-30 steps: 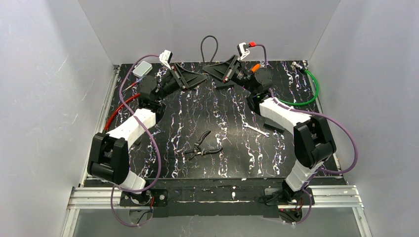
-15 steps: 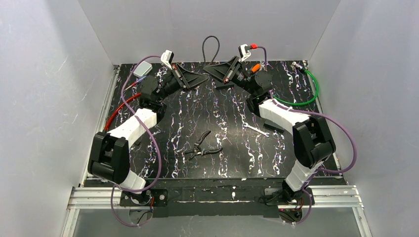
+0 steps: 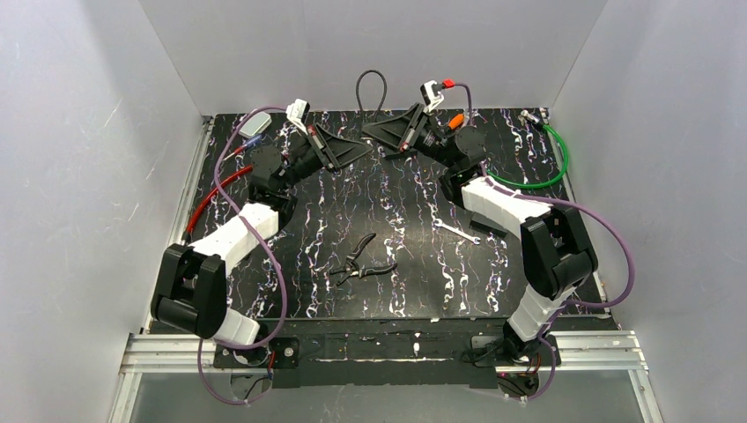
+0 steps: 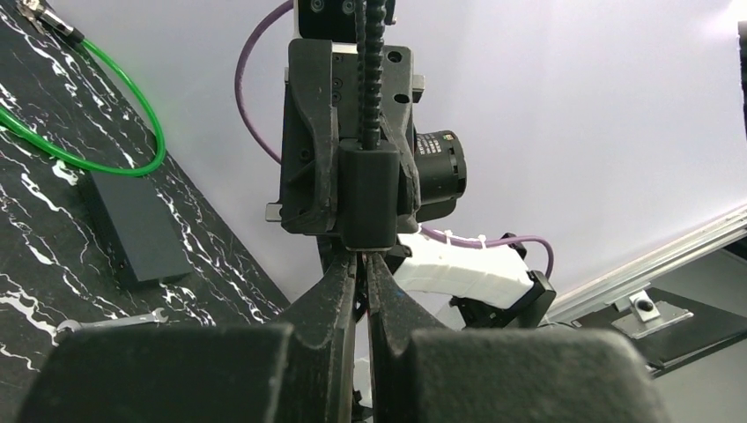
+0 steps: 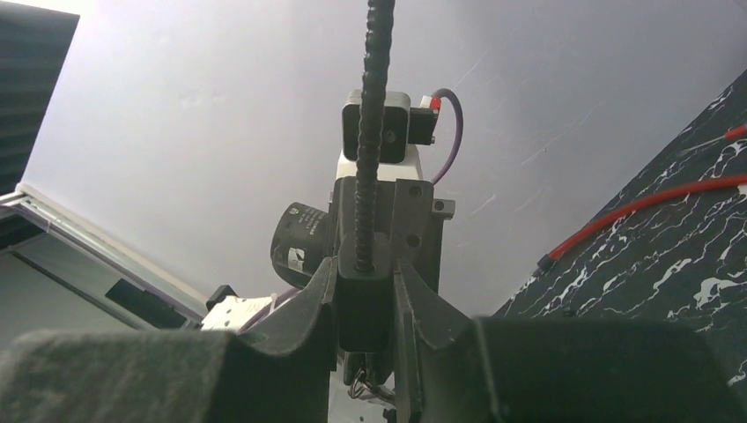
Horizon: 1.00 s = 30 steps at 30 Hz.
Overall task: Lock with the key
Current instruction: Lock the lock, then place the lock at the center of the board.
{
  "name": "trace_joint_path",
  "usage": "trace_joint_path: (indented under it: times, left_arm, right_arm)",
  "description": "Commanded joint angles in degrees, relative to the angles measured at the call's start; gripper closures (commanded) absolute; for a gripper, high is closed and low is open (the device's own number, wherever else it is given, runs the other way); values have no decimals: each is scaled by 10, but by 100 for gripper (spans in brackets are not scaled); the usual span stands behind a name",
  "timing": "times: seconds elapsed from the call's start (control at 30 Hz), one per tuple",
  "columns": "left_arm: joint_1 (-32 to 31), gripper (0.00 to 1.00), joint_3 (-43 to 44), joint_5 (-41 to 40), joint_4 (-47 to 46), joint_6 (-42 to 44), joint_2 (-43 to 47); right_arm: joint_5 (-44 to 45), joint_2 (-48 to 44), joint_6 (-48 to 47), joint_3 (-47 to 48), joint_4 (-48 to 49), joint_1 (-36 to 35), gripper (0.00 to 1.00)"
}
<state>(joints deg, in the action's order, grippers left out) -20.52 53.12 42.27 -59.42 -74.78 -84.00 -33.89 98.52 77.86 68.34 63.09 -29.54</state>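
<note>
The lock is a black block (image 5: 363, 304) with a ribbed black cable (image 5: 371, 132) rising from it; the cable loops up against the back wall in the top view (image 3: 371, 86). My right gripper (image 5: 364, 275) is shut on the lock body, one finger on each side. My left gripper (image 4: 361, 262) faces it, pressed shut on the thin key just below the lock body (image 4: 370, 201); the key is almost wholly hidden between the fingers. In the top view both grippers meet at the back centre, left (image 3: 363, 146) and right (image 3: 373, 132).
Black pliers (image 3: 361, 262) and a small wrench (image 3: 456, 232) lie mid-table. A black box (image 3: 487, 222) sits by the right arm. A green cable (image 3: 551, 163) lies back right, a red cable (image 3: 216, 189) and a grey box (image 3: 255, 125) back left.
My left wrist has turned and shifted slightly toward the front. The cable loop has leaned a little to the left. The right arm has barely moved.
</note>
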Motion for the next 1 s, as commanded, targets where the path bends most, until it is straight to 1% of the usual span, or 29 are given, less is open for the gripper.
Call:
trace_joint_path:
  times: [0.0,0.4,0.53,0.63,0.83,0.9,0.97]
  left_arm:
    - [-34,100,-36,72,52,38,19]
    - [-39,100,-51,71,60,42,25]
    - [-32,100,-45,85,73,55,36]
    - [-8,100,-40,98,89,64,51]
    - [79,100,-41,122,141,97,97]
    - [109,100,-42,127,180,121,118]
    - [136,100,-38,129,241,158,135]
  right_arm:
    - [58,-12,8,16,71,18,99]
    - [52,-14,1,16,67,26,99]
    - [21,-22,-37,11,39,26,99]
    - [-11,-37,-93,2,-17,26,99]
    - [-56,-71,-242,-20,-171,26,99]
    - [-62,-79,-295,-23,-240,26,99]
    - [-59,-87,-342,-32,-305,26,99]
